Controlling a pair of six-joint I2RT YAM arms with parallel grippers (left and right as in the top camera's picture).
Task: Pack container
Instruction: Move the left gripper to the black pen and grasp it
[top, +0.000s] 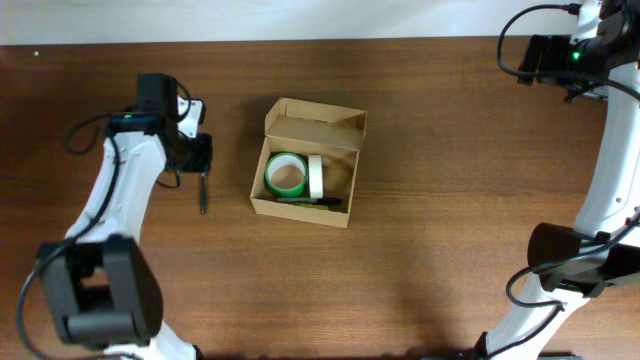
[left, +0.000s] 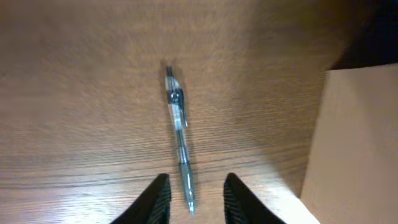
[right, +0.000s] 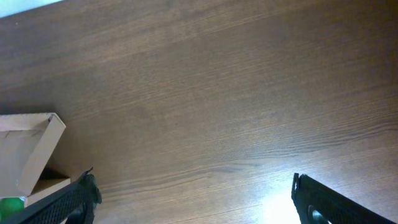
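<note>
Pen of clear plastic (left: 179, 134) lies lengthwise on the table below the left claw's (left: 196, 182) parted, empty fingers, beside the tan cardboard box (top: 300, 210).

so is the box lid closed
No, the box has its flap standing open, and a green tape roll shows inside it.

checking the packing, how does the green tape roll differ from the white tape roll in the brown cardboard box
Colour: the green tape roll is bright green, the white tape roll is white. Pose: the green tape roll lies flat with its hole facing up, while the white tape roll stands on edge, showing only a narrow band from overhead. Both sit side by side inside the open tan cardboard box.
</note>
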